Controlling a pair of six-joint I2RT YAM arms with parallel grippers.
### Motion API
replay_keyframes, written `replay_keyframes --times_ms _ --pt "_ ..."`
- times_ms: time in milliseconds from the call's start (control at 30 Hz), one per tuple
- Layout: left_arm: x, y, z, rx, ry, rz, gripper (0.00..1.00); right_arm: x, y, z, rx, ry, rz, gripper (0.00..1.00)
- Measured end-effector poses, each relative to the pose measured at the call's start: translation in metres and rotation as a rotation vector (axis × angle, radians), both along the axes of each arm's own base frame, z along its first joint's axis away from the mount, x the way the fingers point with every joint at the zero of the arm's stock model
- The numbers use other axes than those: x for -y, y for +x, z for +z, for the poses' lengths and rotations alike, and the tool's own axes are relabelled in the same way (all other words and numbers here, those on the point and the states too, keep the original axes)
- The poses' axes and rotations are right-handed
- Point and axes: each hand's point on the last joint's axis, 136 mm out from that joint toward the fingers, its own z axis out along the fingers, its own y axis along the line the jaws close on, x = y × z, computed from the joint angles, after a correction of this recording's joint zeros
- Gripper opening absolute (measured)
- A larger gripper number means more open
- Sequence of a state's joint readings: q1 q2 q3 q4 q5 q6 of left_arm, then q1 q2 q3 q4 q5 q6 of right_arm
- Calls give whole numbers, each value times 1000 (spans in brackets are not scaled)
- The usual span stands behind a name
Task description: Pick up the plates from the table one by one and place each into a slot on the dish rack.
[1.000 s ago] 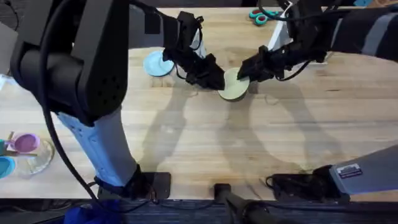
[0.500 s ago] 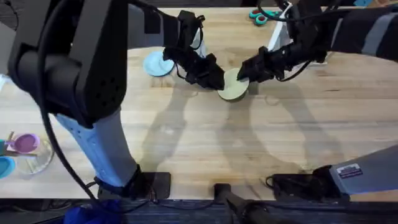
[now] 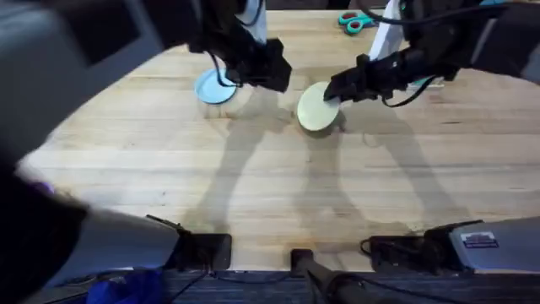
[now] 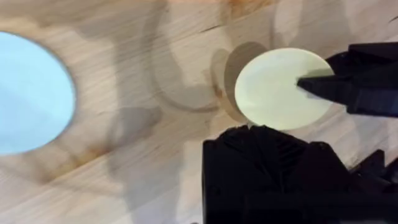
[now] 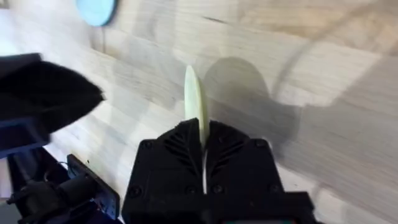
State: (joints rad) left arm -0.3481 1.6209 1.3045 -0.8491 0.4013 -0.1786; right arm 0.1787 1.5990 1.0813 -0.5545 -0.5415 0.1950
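Observation:
My right gripper (image 3: pixel 336 91) is shut on the rim of the pale yellow-cream plate (image 3: pixel 316 108), holding it tilted just above the table (image 3: pixel 253 186). In the right wrist view that plate (image 5: pixel 195 102) stands edge-on between my fingers (image 5: pixel 177 146). The light blue plate (image 3: pixel 213 87) lies flat on the table, farther left. My left gripper (image 3: pixel 267 73) hangs between the two plates, apart from both. The left wrist view shows the blue plate (image 4: pixel 28 93), the cream plate (image 4: pixel 280 87) and the right gripper's fingers (image 4: pixel 323 86) on its rim. The dish rack is hidden.
A teal-handled tool (image 3: pixel 350 20) lies at the table's far edge. The left arm (image 3: pixel 76 101) rises large and blurred under the camera and covers the table's left side. Bare wood stretches across the middle and front of the table.
My left gripper has drawn back from the cream plate, up and to the left toward the blue plate, and its arm has swung close under the camera. The right gripper still holds the cream plate.

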Motion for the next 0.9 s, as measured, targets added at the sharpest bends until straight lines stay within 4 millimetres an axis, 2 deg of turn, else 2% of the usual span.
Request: replay_keyframes --times_ms 167,333,667,767,900 --pt "-17 -15 42 105 33 20 40 1 -1 30 109 3 25 29" --pt "-36 -36 72 187 80 26 40 5 -3 61 231 -15 43 29" --pt "-71 -75 105 279 168 64 40 24 -15 127 530 -122 62 29" --pt "-80 -80 113 315 190 86 40 34 -24 140 588 -182 57 28" --pt "-89 -83 122 361 211 113 39 53 -38 146 596 -296 53 28"
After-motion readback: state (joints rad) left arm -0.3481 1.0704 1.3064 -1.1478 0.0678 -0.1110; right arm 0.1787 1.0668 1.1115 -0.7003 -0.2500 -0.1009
